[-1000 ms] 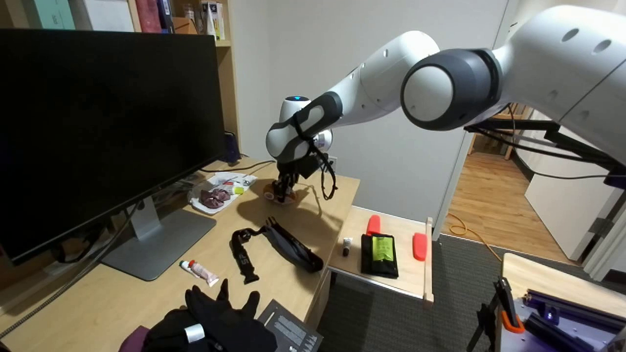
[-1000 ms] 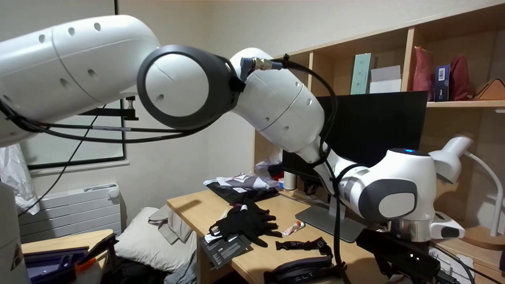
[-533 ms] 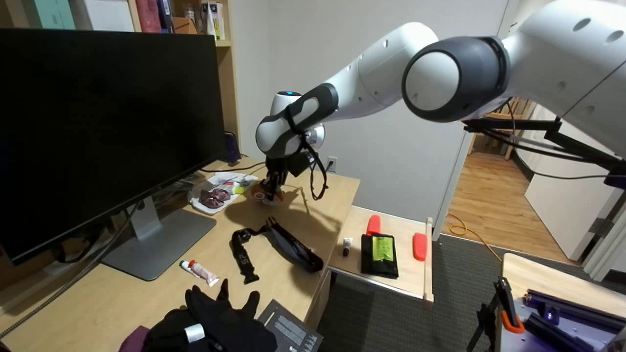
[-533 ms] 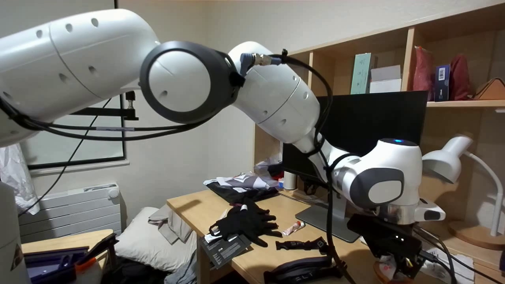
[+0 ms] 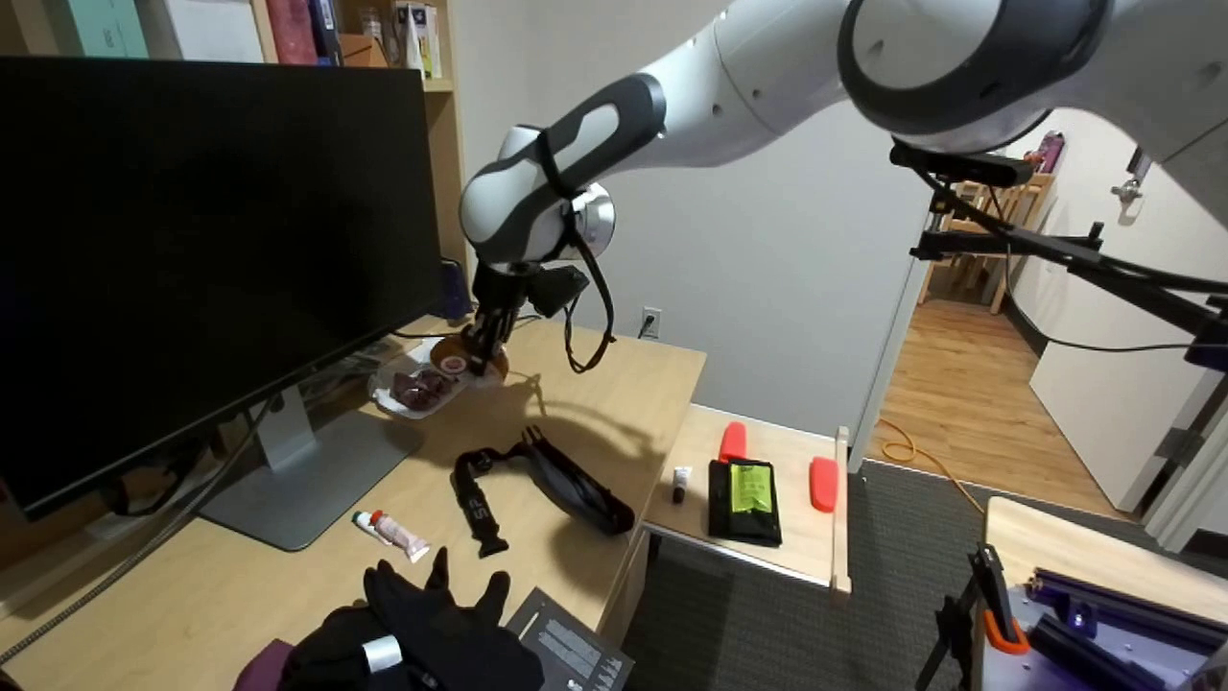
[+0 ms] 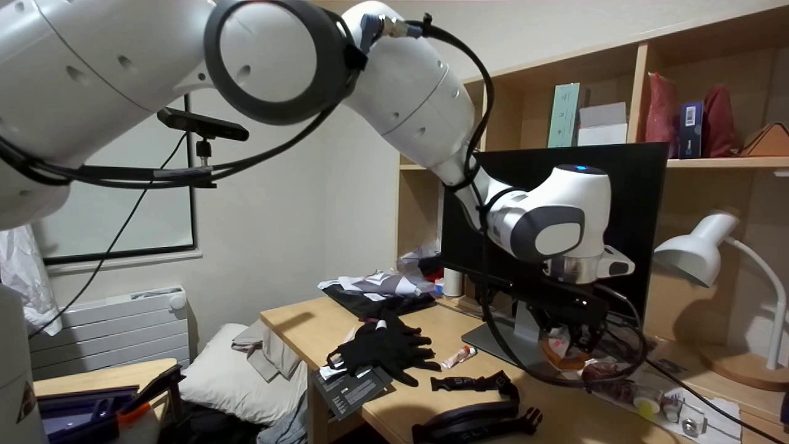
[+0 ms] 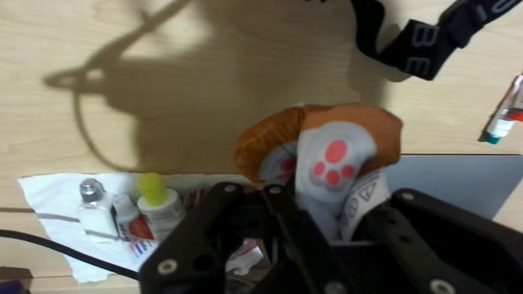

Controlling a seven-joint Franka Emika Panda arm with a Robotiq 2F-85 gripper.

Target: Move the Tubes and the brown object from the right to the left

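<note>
The brown object is a small brown-and-white plush with pink paw marks [image 7: 351, 116]. It also shows in both exterior views [image 5: 451, 355] [image 6: 555, 354]. My gripper [image 7: 331, 204] is shut on it and holds it above the desk, close to the white sheet of small items; part of the plush is hidden between the fingers. The gripper also shows in an exterior view [image 5: 484, 357]. The tubes, one pinkish with a red cap [image 5: 398, 535] and one white with a teal cap [image 5: 366, 524], lie side by side on the desk near the monitor stand. They also show in the wrist view [image 7: 502, 120].
A white sheet [image 7: 41, 183] holds several small bottles and a dark red scrunchie [image 5: 422, 389]. The monitor [image 5: 211, 269] and its grey base [image 5: 317, 480] flank the desk. A black strap [image 5: 576, 485] and black gloves [image 5: 432, 619] lie on the desk. A white lamp [image 6: 693, 253] stands behind.
My gripper has lifted the plush and carried it toward the monitor, to the left in both exterior views. The arm has risen. The tubes have not moved.
</note>
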